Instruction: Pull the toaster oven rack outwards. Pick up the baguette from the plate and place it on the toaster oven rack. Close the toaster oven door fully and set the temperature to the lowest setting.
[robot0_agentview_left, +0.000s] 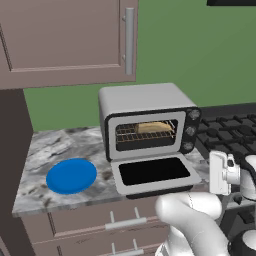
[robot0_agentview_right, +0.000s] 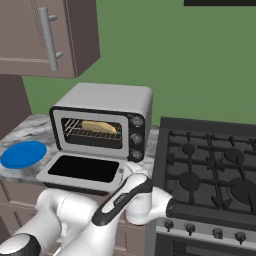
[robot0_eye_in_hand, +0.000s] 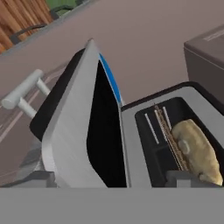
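The silver toaster oven (robot0_agentview_left: 145, 100) stands on the counter with its door (robot0_agentview_left: 152, 172) folded down flat. Inside, the baguette (robot0_agentview_left: 155, 127) lies on the wire rack (robot0_agentview_left: 145, 134). The blue plate (robot0_agentview_left: 71, 175) sits bare to the oven's left. My hand is at the right of the door, about level with it. In the rolled hand view my gripper (robot0_eye_in_hand: 111, 181) is open with nothing between its fingertips. It looks across the door (robot0_eye_in_hand: 74, 131) at the cavity, the rack (robot0_eye_in_hand: 168, 135) and the baguette (robot0_eye_in_hand: 197, 151). A drawer's bar handle (robot0_eye_in_hand: 26, 92) is at the left. Three dark knobs (robot0_agentview_right: 136, 137) run down the oven's right side.
A black stove (robot0_agentview_right: 210, 165) adjoins the oven on the right. An upper cabinet (robot0_agentview_left: 65, 40) hangs above the marble counter (robot0_agentview_left: 55, 145). Drawers with bar handles (robot0_agentview_left: 120, 222) sit below the counter edge, under the open door.
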